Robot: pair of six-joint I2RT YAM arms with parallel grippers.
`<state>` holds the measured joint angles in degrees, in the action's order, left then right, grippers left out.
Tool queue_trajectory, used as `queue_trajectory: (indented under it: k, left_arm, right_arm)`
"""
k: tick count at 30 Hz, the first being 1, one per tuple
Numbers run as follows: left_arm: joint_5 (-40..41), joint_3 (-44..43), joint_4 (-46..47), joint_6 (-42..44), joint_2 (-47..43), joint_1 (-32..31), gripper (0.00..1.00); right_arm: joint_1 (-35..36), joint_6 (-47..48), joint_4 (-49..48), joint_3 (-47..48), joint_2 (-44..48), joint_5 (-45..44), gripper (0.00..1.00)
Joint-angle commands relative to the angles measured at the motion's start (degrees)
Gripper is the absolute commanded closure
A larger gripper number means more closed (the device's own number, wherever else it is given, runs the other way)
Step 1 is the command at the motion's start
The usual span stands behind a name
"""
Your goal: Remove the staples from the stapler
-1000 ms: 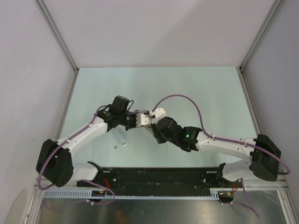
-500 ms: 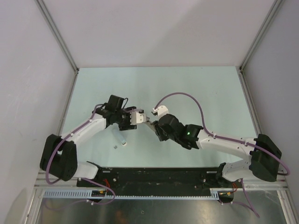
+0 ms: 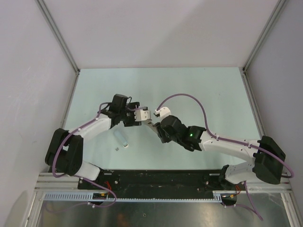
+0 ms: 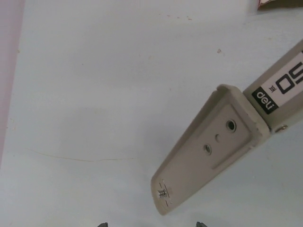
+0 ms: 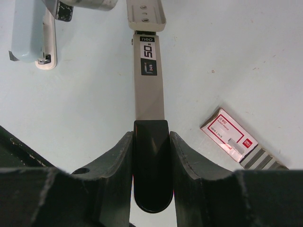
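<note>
Right gripper pinches the dark rear end of the stapler between its two black fingers. It holds the stapler above the table, near the middle. From the grip, the pale body with its printed label reaches to the far side, toward the left gripper. In the left wrist view, only the tips of that gripper show at the lower edge. They are spread wide with nothing between them, and the far end of the stapler lies just ahead. I cannot tell if they touch it. To the right of the stapler, a flat pink-and-white box lies on the table. Just beside it are grey ribbed strips, apparently the staples.
</note>
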<state>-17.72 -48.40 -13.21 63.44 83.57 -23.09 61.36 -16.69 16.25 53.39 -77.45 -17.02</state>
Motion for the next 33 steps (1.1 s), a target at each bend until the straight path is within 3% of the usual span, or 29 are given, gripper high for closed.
queue_trajectory:
  k: [1, 10, 17, 27, 33]
  left_arm:
    - [-1.4, 1.2, 3.4, 1.7, 0.4, -1.6, 0.25]
    - [-0.1, 1.1, 3.5, 2.7, 3.0, -3.8, 0.26]
    - [-0.5, -1.3, 3.4, 1.9, 4.6, -3.8, 0.37]
    - [0.9, 0.8, 3.3, 5.1, 3.2, -4.1, 0.40]
    - [0.6, 0.1, 3.3, 4.1, 3.0, -4.1, 0.51]
  right_arm:
    - [-0.3, 0.1, -1.3, 3.0, 1.5, 0.6, 1.00]
    - [-1.0, -0.3, -1.4, 3.0, 1.8, 1.2, 1.00]
    - [-1.1, -0.6, -1.4, 3.0, 1.7, 1.9, 1.00]
    - [-1.2, -0.5, -1.5, 3.0, 1.4, 2.3, 1.00]
    - [-1.2, -0.6, -1.8, 3.0, 1.1, 2.6, 1.00]
